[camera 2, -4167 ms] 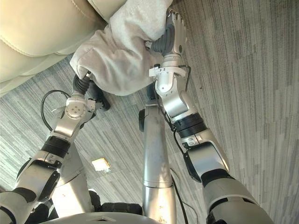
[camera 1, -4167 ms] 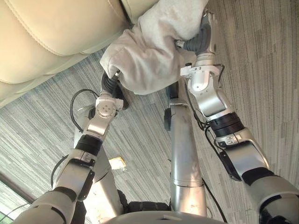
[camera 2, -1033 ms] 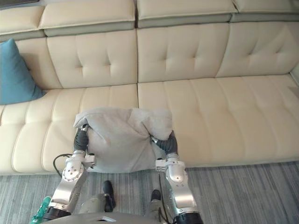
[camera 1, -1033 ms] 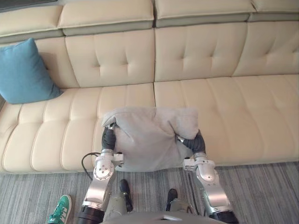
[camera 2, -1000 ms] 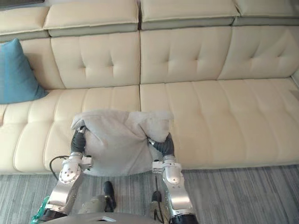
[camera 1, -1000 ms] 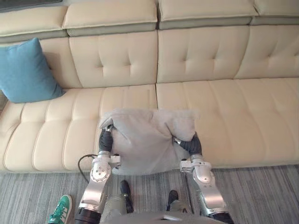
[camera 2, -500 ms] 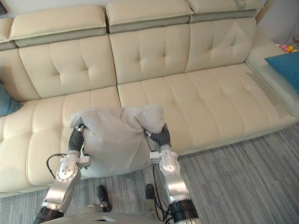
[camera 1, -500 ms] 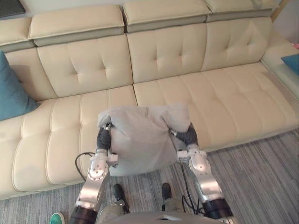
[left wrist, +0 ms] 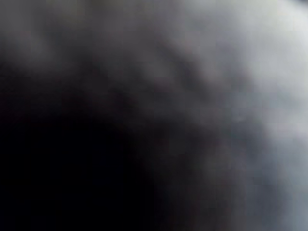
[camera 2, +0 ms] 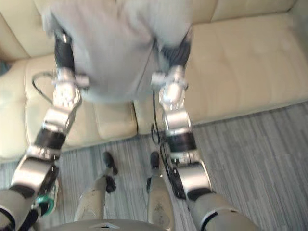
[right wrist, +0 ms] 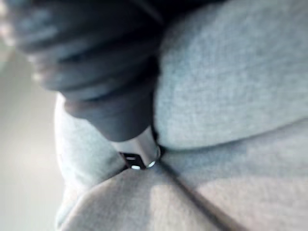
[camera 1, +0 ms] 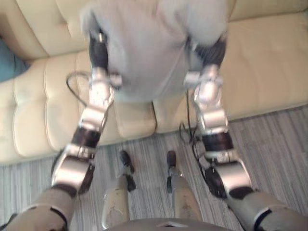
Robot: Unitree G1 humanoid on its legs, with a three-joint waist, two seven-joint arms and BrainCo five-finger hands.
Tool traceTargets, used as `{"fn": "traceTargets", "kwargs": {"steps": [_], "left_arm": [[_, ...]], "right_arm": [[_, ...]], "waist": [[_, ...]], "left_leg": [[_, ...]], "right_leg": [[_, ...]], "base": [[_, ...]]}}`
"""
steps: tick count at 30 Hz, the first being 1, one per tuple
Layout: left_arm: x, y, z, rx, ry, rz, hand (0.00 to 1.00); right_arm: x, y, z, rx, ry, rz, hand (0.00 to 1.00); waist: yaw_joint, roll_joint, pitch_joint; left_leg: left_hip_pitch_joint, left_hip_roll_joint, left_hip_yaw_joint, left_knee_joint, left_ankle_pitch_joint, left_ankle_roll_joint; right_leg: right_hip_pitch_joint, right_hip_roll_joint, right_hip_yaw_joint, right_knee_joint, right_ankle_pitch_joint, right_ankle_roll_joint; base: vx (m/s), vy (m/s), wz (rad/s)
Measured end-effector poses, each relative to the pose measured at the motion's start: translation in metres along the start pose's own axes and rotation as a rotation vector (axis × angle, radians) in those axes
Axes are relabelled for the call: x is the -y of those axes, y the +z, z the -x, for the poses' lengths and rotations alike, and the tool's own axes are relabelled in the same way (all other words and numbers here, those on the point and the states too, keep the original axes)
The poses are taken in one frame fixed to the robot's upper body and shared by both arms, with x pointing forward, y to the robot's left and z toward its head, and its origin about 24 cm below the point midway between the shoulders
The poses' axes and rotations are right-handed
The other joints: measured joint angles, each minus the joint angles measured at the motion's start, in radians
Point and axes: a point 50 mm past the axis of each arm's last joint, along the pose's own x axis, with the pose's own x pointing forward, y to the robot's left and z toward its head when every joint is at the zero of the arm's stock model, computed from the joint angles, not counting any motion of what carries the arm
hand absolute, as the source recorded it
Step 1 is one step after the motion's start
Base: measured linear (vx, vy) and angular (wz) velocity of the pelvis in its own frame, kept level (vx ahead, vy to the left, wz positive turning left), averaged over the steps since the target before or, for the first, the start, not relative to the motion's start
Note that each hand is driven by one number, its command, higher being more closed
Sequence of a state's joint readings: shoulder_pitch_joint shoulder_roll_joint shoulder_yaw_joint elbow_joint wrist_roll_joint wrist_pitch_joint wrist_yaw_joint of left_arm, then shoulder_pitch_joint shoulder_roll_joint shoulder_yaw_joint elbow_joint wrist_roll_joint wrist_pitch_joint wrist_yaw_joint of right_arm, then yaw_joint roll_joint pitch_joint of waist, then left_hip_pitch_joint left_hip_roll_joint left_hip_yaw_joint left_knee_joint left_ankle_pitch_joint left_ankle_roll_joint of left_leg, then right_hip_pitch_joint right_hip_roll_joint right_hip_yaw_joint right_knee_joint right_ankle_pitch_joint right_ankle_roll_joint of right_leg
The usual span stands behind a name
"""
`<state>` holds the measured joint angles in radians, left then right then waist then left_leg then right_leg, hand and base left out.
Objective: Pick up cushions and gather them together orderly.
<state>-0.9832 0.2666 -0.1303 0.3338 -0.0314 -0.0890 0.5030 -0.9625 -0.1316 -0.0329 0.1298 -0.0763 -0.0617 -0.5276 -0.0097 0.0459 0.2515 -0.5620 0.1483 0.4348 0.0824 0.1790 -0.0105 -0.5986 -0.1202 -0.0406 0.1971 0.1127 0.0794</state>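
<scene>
Grey cushion (camera 1: 154,43) is noted at upper centre of the head views, held up in front of the cream sofa (camera 1: 269,62) and pressed between the two hands. The left hand (camera 1: 98,50) is set against the cushion's left flank and the right hand (camera 1: 215,48) against its right flank. Both are sunk into the fabric, so it cannot be told whether either is spread or closed. In the right wrist view the dark cover is seen pushed into a deep fold of grey cloth. In the left wrist view only grey fabric, very close, can be made out.

A teal cushion (camera 1: 8,67) is recorded at the left edge, on the sofa, well apart from the grey one. Striped carpet (camera 1: 279,139) runs along the sofa front.

Step judged: carry under way, placement not yet done.

Risks:
- The hold appears to rest on a sideways squeeze of soft filling. If pressure is eased or the arms are swung fast, the cushion could be lost downward onto the carpet.
- If it is set down far from the teal cushion, or tipped, the pair would be left disorderly.
</scene>
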Motion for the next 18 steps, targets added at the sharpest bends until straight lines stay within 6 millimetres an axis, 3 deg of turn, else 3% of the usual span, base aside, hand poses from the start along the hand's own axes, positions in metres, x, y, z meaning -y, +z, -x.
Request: {"fn": "traceTargets", "kwargs": {"steps": [1, 4, 7, 10, 17, 18], "left_arm": [[0.002, 0.015, -0.01, 0.048, 0.03, 0.014, 1.0], [0.003, 0.03, -0.024, 0.079, 0.073, 0.048, 1.0], [0.016, 0.065, -0.043, 0.148, 0.081, 0.111, 1.0], [0.018, 0.096, -0.055, 0.211, 0.114, 0.182, 1.0], [0.018, 0.129, -0.068, 0.265, 0.136, 0.232, 1.0], [0.018, 0.133, -0.07, 0.271, 0.138, 0.236, 1.0]], "right_arm": [[-0.003, 0.016, -0.01, 0.053, -0.059, -0.028, 1.0], [-0.006, 0.031, -0.019, 0.099, -0.13, -0.059, 1.0], [-0.003, 0.05, -0.032, 0.137, -0.24, -0.122, 1.0], [-0.006, 0.071, -0.043, 0.172, -0.312, -0.184, 1.0], [-0.007, 0.101, -0.057, 0.232, -0.373, -0.263, 1.0], [-0.008, 0.106, -0.058, 0.242, -0.378, -0.275, 0.0]], "waist": [[0.004, 0.003, 0.019], [0.009, 0.012, 0.037], [0.01, 0.013, 0.043], [0.013, 0.021, 0.067], [0.042, 0.021, 0.069], [0.043, 0.023, 0.07]], "left_leg": [[-0.015, -0.001, 0.002, -0.011, 0.009, -0.011], [-0.037, -0.006, -0.003, -0.037, 0.057, -0.002], [-0.118, -0.01, -0.028, -0.037, 0.091, 0.008], [-0.187, -0.016, -0.05, -0.042, 0.109, -0.003], [-0.312, -0.021, -0.046, -0.071, 0.127, -0.03], [-0.33, -0.021, -0.042, -0.075, 0.127, -0.031]], "right_leg": [[-0.028, -0.004, -0.001, 0.015, 0.0, 0.0], [-0.078, -0.009, -0.01, 0.069, -0.015, 0.004], [-0.173, -0.02, -0.032, 0.144, -0.049, -0.002], [-0.259, -0.035, -0.054, 0.209, -0.078, -0.008], [-0.417, -0.052, -0.07, 0.283, -0.1, -0.018], [-0.436, -0.055, -0.075, 0.286, -0.101, -0.018]], "base": [[-0.1, -0.024, 0.1], [-0.04, -0.015, 0.11], [0.0, -0.016, 0.31], [0.01, -0.009, 0.26], [0.02, -0.007, 0.16], [0.03, 0.0, 0.18]]}}
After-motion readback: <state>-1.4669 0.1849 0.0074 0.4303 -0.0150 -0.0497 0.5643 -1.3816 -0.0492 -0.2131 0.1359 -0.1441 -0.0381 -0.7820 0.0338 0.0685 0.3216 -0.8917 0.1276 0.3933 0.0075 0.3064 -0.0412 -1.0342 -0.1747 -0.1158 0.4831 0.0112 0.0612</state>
